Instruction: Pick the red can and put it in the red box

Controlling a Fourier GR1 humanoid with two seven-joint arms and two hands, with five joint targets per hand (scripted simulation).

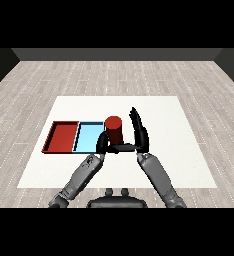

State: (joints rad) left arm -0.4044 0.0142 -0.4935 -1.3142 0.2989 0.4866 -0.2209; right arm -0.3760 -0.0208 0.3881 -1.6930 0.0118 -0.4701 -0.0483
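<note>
The red can (113, 129) stands upright between both hands, left hand (103, 144) curled around its base, right hand (139, 132) straight-fingered just beside it.

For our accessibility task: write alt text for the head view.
A red can stands upright on a white table between two black hands: left hand, right hand. A red tray and blue tray lie to its left.
</note>
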